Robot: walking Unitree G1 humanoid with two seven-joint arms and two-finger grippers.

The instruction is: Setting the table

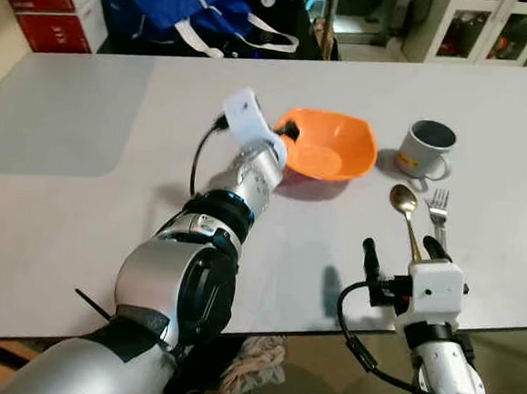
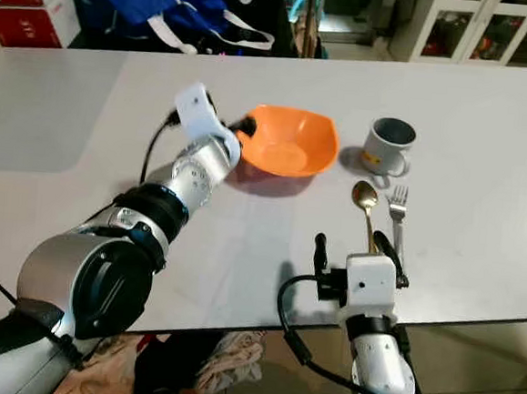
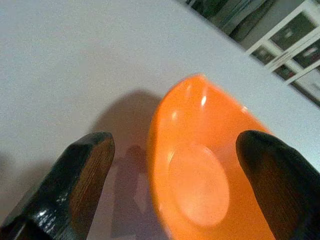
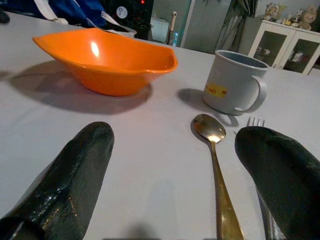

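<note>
Orange plastic bowl point(image 1: 330, 146) sits mid-tabletop point(image 1: 86, 128), its near-left rim between the spread fingers of the left end effector point(image 3: 175, 165), nothing gripped. Right end effector point(image 4: 175, 170), also released, waits nearer the gold spoon point(image 1: 406, 213), whose handle runs near-far.

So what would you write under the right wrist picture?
Open right gripper low over the table, gold spoon between its fingers, orange bowl and grey mug beyond.
</note>
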